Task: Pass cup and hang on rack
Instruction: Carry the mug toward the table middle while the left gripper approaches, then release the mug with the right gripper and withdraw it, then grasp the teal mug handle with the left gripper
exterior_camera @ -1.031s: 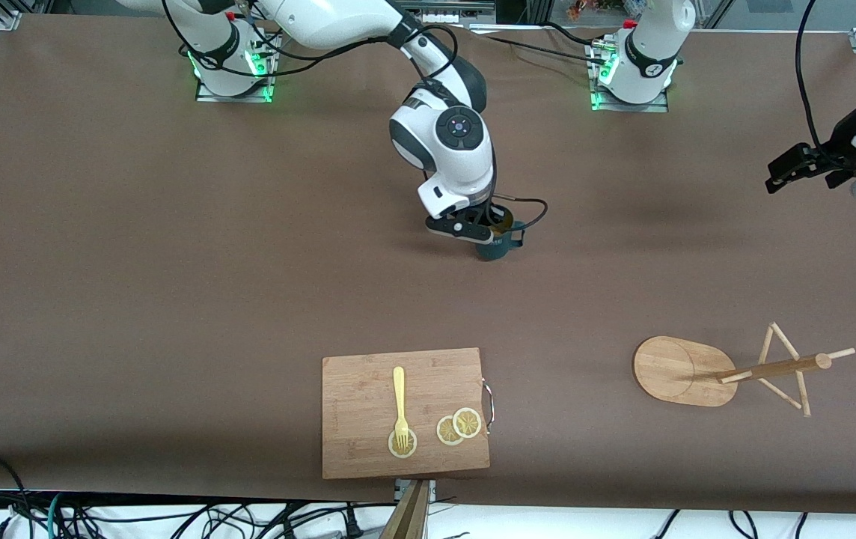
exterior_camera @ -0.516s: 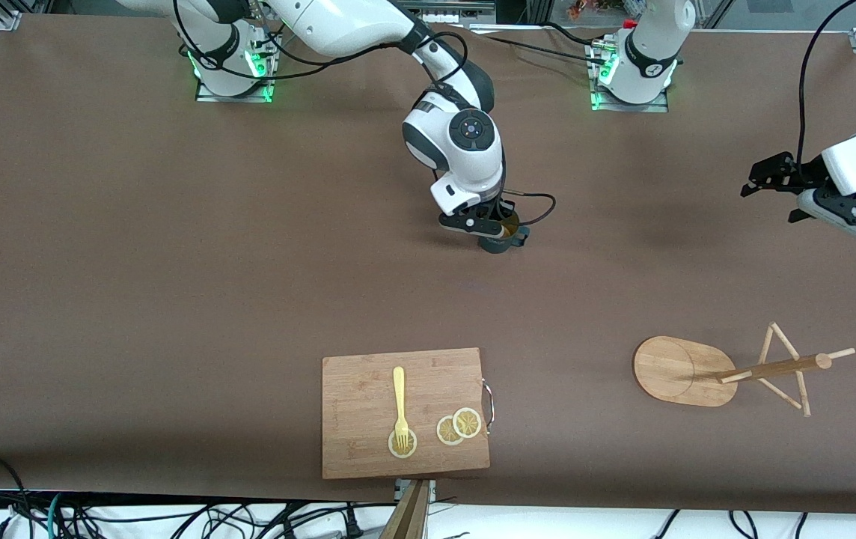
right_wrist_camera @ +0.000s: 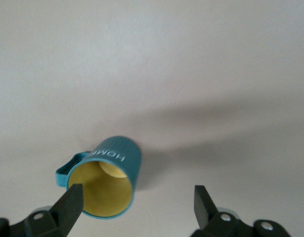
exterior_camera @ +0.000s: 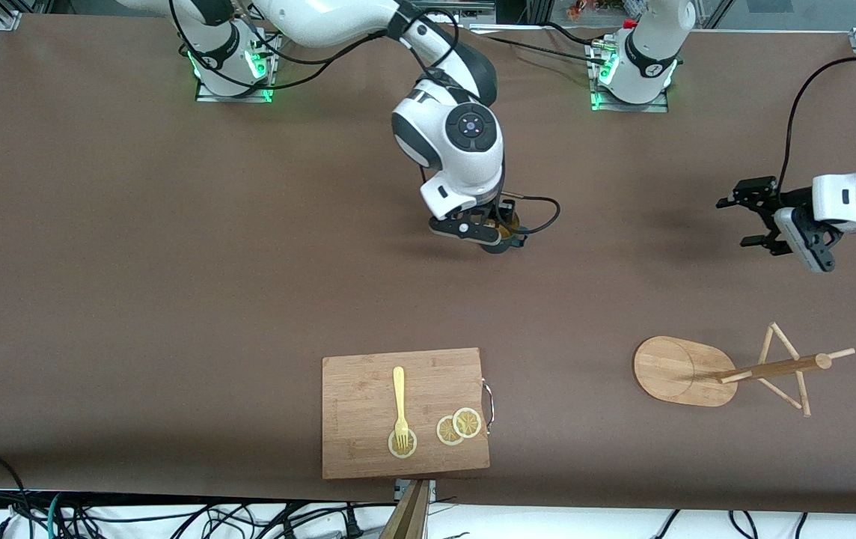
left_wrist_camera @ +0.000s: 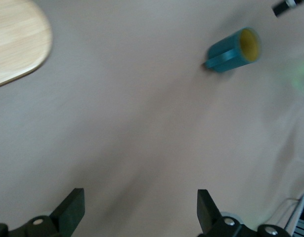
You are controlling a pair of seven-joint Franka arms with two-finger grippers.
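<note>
Right gripper (exterior_camera: 489, 233), jaws apart, is hovering over your cup (right_wrist_camera: 108, 183) standing on the table (exterior_camera: 173, 262); left gripper (exterior_camera: 751, 221), also apart, is coming down on the rack's side of the table

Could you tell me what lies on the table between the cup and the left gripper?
Nothing: in the left wrist view, only bare brown table lies between the cup and the open left gripper.

The cup (right_wrist_camera: 109, 185) is coloured teal outside with a ribbed wall and white lettering, and tan-yellow inside. The desk (exterior_camera: 136, 262) is covered in plain brown. The rack (exterior_camera: 686, 370) is made of light bamboo, grained, paler than the desk.
</note>
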